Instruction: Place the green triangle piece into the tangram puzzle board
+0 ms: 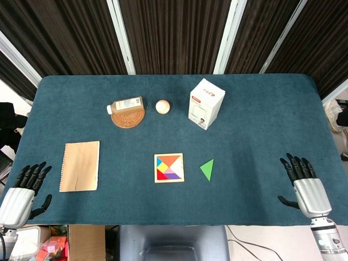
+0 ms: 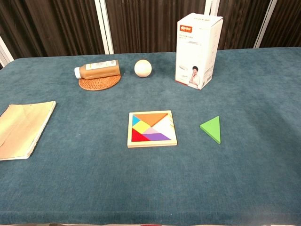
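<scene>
Green triangle, head view: green triangle point(image 1: 207, 169) lies flat on the blue table point(image 1: 244, 141), just right of the tangram board point(image 1: 169, 167), apart from it, untouched.
Tangram board, head view: square wooden frame near the table's middle, coloured pieces inside, a pale gap on its right side.
Left hand, head view: left hand point(image 1: 23, 190) hovers over the near left corner, fingers spread and pointing far, holding nothing.
Right hand, head view: right hand point(image 1: 303, 184) hovers over the near right edge, fingers spread, empty; well apart from the triangle.
Other items, head view: notebook point(image 1: 80, 166) near left; brown bottle point(image 1: 125, 105) lying on a woven coaster point(image 1: 128, 118) far left; wooden ball point(image 1: 163, 106) right of the bottle; white carton point(image 1: 205, 103) upright, far of the board.
Green triangle, chest view: triangle point(image 2: 212, 128) flat on the cloth, right of the board point(image 2: 151, 128), a strip of table between them.
Board, chest view: pale unfilled area on its right side, facing the triangle.
Hands, chest view: neither shows.
Other items, chest view: notebook point(image 2: 21, 129) at left edge; bottle point(image 2: 97, 70) on coaster point(image 2: 99, 83); ball point(image 2: 143, 68); carton point(image 2: 197, 52) far right.
</scene>
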`<state>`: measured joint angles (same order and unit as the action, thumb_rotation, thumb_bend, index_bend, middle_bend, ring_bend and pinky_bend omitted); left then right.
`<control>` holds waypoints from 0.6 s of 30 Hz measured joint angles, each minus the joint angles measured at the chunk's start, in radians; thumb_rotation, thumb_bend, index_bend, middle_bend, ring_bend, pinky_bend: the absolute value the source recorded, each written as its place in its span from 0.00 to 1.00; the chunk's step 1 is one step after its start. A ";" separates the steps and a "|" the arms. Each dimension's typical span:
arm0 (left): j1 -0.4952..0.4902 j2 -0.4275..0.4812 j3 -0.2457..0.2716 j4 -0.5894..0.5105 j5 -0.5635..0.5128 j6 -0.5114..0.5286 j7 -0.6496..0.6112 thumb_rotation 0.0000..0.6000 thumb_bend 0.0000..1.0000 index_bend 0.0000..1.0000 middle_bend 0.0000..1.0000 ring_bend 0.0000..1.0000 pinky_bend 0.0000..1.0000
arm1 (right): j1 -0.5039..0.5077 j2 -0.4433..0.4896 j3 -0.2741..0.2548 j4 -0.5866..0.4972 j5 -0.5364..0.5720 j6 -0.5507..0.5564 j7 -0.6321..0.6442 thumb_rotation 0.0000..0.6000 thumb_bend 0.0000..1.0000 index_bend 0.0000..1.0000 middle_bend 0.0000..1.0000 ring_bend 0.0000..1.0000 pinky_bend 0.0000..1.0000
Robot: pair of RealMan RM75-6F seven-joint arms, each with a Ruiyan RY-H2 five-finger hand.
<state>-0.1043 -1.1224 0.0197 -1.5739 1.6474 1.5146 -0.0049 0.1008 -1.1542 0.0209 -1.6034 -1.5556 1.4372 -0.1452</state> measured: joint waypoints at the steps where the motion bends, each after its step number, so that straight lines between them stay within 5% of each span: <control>1: 0.000 0.000 0.000 -0.002 -0.006 -0.006 0.001 1.00 0.46 0.00 0.00 0.00 0.03 | 0.003 -0.001 0.000 0.001 0.001 -0.006 -0.002 1.00 0.15 0.00 0.00 0.00 0.00; 12: -0.021 -0.002 -0.009 0.007 -0.021 -0.036 -0.022 1.00 0.47 0.00 0.00 0.00 0.03 | 0.125 -0.049 0.019 0.056 -0.020 -0.160 -0.011 1.00 0.15 0.01 0.00 0.00 0.00; 18: -0.023 -0.007 -0.021 0.015 -0.052 -0.042 -0.018 1.00 0.46 0.00 0.00 0.00 0.03 | 0.291 -0.101 0.063 0.087 -0.002 -0.381 -0.132 1.00 0.15 0.17 0.00 0.00 0.00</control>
<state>-0.1269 -1.1290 -0.0015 -1.5589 1.5955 1.4722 -0.0227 0.3922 -1.2547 0.0842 -1.5167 -1.5578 1.0559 -0.2772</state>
